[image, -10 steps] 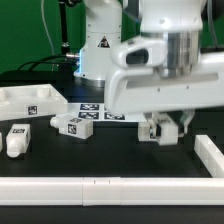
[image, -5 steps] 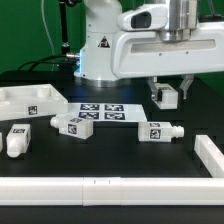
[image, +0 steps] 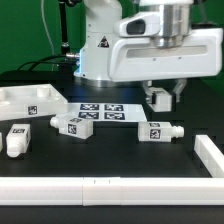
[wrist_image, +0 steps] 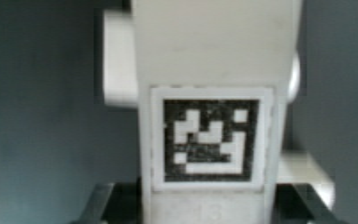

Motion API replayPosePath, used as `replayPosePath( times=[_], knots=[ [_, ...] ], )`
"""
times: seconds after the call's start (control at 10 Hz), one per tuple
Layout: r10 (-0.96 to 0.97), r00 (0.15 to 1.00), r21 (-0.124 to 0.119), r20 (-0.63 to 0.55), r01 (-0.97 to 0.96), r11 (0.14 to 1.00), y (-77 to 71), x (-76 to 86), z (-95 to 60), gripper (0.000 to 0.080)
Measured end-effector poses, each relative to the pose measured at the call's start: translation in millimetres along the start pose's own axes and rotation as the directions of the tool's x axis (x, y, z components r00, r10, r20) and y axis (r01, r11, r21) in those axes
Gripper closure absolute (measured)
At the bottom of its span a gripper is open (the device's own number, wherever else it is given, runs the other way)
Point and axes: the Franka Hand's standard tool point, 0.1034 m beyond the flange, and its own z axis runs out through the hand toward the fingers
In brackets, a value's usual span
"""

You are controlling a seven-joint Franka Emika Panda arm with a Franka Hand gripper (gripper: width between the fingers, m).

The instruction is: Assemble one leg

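Observation:
My gripper [image: 160, 98] hangs above the table at the exterior view's right. It is shut on a white leg [image: 161, 97] with a black-and-white tag. In the wrist view this leg [wrist_image: 208, 90] fills the picture, tag toward the camera, held between the dark fingers [wrist_image: 115, 200] of the gripper [wrist_image: 211, 205]. A second leg [image: 160, 132] lies on the black table just below the gripper, apart from it. Two more legs lie further to the exterior view's left, one in the middle [image: 75, 125] and one near the left edge [image: 17, 138].
The large flat white panel [image: 30, 100] lies at the exterior view's left. The marker board [image: 100, 111] lies flat behind the middle leg. A white rail [image: 100, 188] runs along the front and a white bar [image: 210, 155] along the right. The robot base [image: 100, 45] stands at the back.
The gripper has risen from table height with the leg in it, then drifted slightly to the exterior view's left. The leg lying below it has come into view.

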Motion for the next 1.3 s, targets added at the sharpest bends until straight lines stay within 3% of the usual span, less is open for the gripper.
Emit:
replayPosePath(
  times=[0.1, 0.2, 0.5, 0.7, 0.9, 1.0, 1.1, 1.2, 1.3],
  knots=[
    [0.001, 1.0, -0.004, 0.002, -0.001, 1.0, 2.3, -25.8, 7.9, 0.0514],
    [0.003, 1.0, -0.007, -0.003, -0.003, 1.0, 6.1, -41.1, 20.5, 0.0514],
    [0.009, 1.0, -0.011, 0.009, -0.009, 1.0, 18.9, -55.2, 51.0, 0.0514],
    [0.0, 1.0, -0.012, 0.01, 0.001, 1.0, 27.9, -53.7, 51.2, 0.0514],
    [-0.004, 1.0, -0.012, 0.012, 0.005, 1.0, 26.4, -54.2, 51.7, 0.0508],
    [-0.005, 1.0, -0.012, 0.01, 0.006, 1.0, 26.5, -53.1, 51.0, 0.0298],
    [-0.047, 0.998, -0.008, 0.031, 0.048, 0.999, 24.5, -46.0, 44.2, 0.0298],
    [-0.103, 0.995, -0.007, 0.016, 0.104, 0.995, 18.3, -27.5, 30.7, 0.0181],
    [-0.184, 0.983, -0.011, -0.012, 0.184, 0.983, 16.8, -13.7, 23.6, 0.0158]
  ],
)
